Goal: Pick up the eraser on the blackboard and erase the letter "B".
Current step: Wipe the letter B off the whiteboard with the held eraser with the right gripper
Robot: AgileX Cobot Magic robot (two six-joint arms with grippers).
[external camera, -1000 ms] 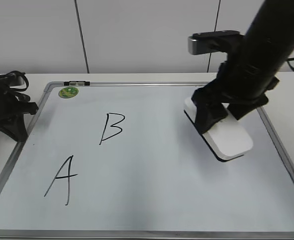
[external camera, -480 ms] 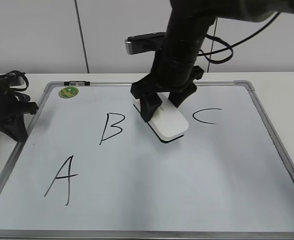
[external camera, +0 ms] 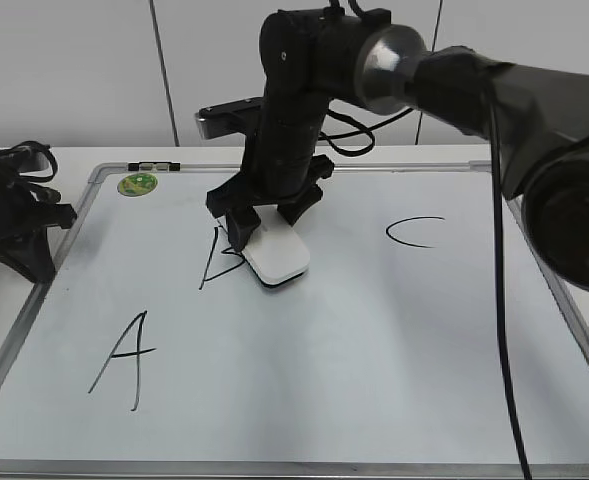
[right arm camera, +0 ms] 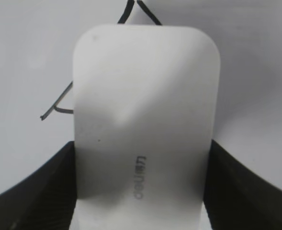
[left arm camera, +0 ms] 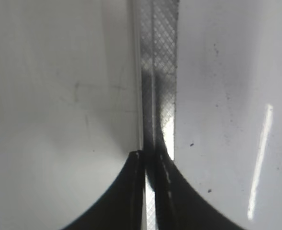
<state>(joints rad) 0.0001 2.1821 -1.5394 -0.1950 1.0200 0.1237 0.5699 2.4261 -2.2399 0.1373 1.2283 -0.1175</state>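
Observation:
The white eraser (external camera: 279, 257) lies flat on the blackboard (external camera: 374, 380), gripped by my right gripper (external camera: 267, 225), which reaches across the middle. The eraser sits at the right edge of the black letter "B" (external camera: 217, 258) and covers part of its right side. In the right wrist view the eraser (right arm camera: 143, 124) fills the frame between the two black fingers (right arm camera: 40, 187), with strokes of the "B" (right arm camera: 59, 103) showing at its left and top. My left gripper (external camera: 24, 250) rests at the board's left edge, jaws together and empty; its view shows the silver frame (left arm camera: 159, 72).
A black "A" (external camera: 122, 360) is at the board's lower left and a black "C" (external camera: 414, 232) at the right. A round green magnet (external camera: 137, 184) sits at the top left corner. A white wall stands behind the table.
My right gripper has carried the eraser leftward across the board, from the right side past the "C", onto the right edge of the "B". The left arm has not moved.

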